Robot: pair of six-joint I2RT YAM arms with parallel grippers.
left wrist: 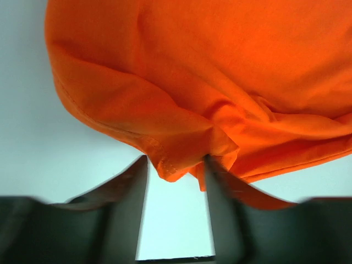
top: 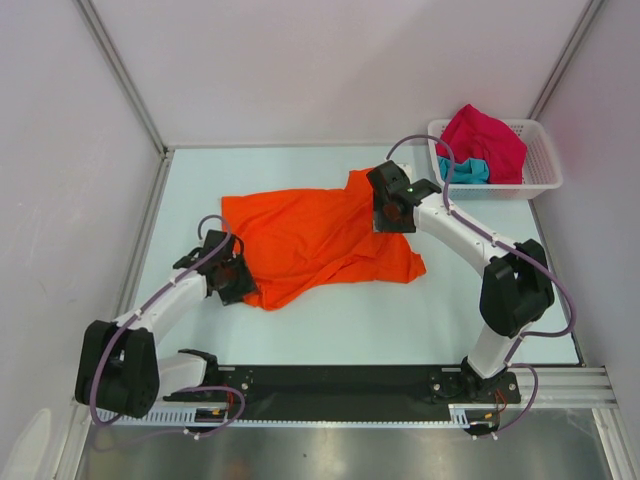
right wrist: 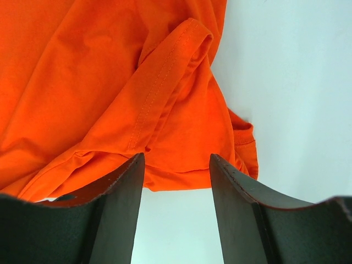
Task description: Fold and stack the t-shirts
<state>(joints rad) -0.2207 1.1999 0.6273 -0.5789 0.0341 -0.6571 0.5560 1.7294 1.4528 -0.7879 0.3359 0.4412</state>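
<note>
1. Three t-shirts: one orange t-shirt lies rumpled mid-table; a pink t-shirt and a teal t-shirt sit in the one basket, far right
2. Two grippers, both spread: the left gripper has an orange fold between its tips, the right gripper an orange hem just beyond
3. Pale table, plain pale walls

An orange t-shirt lies rumpled on the worktop, the left gripper at its near-left edge, the right gripper over its far-right side, with a crimson-pink t-shirt and a teal t-shirt in the basket.
</note>
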